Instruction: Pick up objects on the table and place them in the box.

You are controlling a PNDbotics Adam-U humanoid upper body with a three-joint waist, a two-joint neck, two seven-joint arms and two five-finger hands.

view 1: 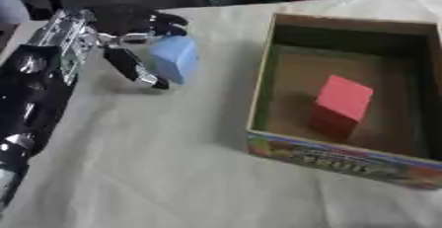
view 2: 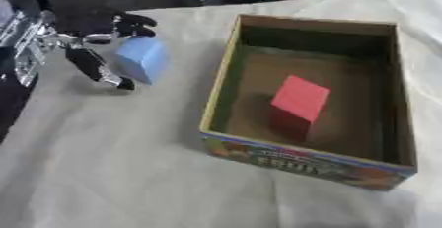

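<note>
Cloth-covered worktop [view 1: 172,172] lies bare between the left hand [view 1: 129,29] and the box [view 1: 345,160], which sits well apart to the right. The hand's fingers and thumb are open beside a blue block [view 1: 175,57] near the far left edge. Inside the open box stands a red block [view 1: 343,103], with free floor around it.

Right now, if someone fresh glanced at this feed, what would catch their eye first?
Probably the red block, sitting flat inside the open cardboard box on the right. Next, the robot's left hand at upper left, its fingers open beside a light blue block just left of the box.
</note>
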